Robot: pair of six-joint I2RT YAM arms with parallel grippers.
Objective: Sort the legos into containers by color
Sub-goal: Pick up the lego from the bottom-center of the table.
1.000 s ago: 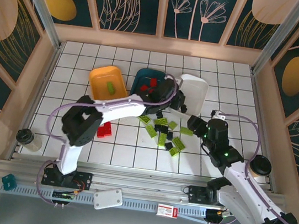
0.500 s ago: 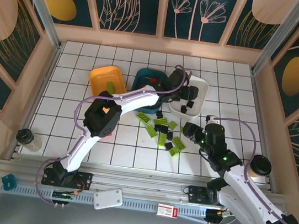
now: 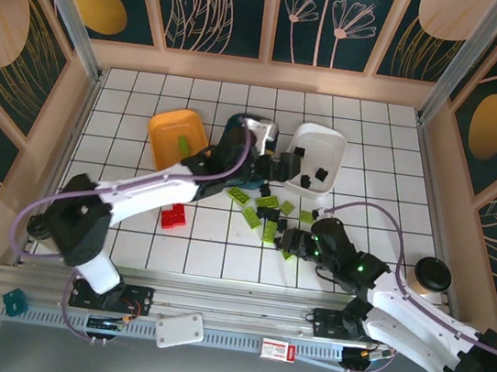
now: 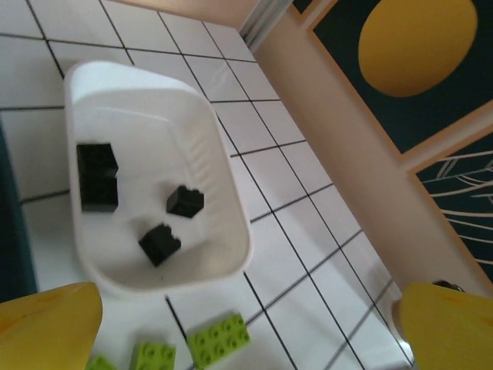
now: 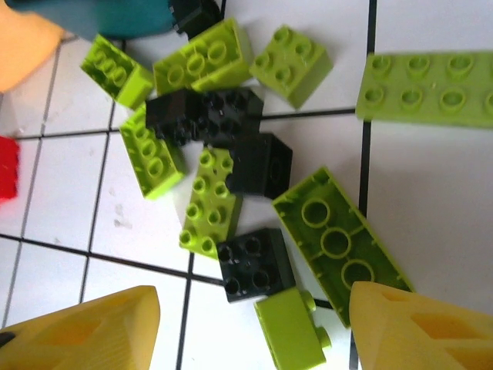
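Both grippers empty, jaws apart.
Left gripper point(image 4: 246, 327) gapes wide just left of white tray point(image 4: 231, 223) holding four black legos point(image 4: 98, 176); right gripper point(image 5: 250, 331) spread over loose legos point(image 5: 212, 200).

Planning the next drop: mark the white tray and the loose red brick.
white tray point(image 4: 225, 185), left wrist view, right-hand wall.
red brick point(image 3: 173, 217), top external view, studded top.

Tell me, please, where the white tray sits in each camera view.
Top external: white tray, upper centre-right.
Left wrist: white tray, upper left, holding black bricks.
Right wrist: the loose lime bricks that lie by it.
Shared landmark: lime bricks just below the tray.
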